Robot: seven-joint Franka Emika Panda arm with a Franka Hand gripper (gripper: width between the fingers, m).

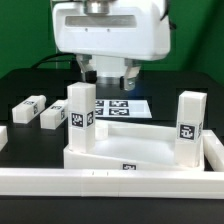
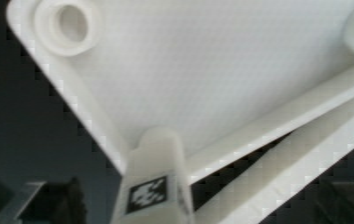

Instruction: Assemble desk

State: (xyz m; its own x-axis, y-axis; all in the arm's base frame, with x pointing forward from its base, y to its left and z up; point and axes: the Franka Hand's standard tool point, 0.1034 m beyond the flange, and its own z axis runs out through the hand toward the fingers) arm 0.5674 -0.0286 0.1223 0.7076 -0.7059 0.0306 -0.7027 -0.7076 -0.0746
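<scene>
Kit part-built. Large white plastic tray-like top (image 1: 135, 152) lies flat, rim up, near the middle of the black work desk (image 1: 25, 85). Two square white plastic leg blocks stand upright at its near corners, tags facing near: left upright leg (image 1: 82, 115) on the exterior view's left, right upright leg (image 1: 190, 127) on the exterior view's right. First loose leg block (image 1: 28, 108) and second loose leg block (image 1: 55, 116) lie on their sides on the desk, close together, left of the top and apart from it.

Fingers (image 1: 128, 73) hang above and slightly far of the left upright leg. They are spread wide, with nothing between them and touching nothing.

Marker board (image 1: 122, 106) lies far of the top, beyond the hand. Long low white border rails (image 1: 110, 182) run along the near edge and up the right side.

Risks, as I judge them:
- If the upright legs are only standing in place and not seated, a brush from the fingers on the way to the loose blocks could tip the left one.
- The loose blocks lie so close together that wide fingers may nudge one while closing on the other.

Hard to make out:
- The rim hides the joints at the leg feet, so I cannot tell whether the legs are seated.
- The wrist view is blurred. It shows a round corner hole (image 2: 60, 25) in the top and one tagged leg, but I cannot say which leg.
- A white piece at the exterior view's left edge is cut off and unidentified.
</scene>
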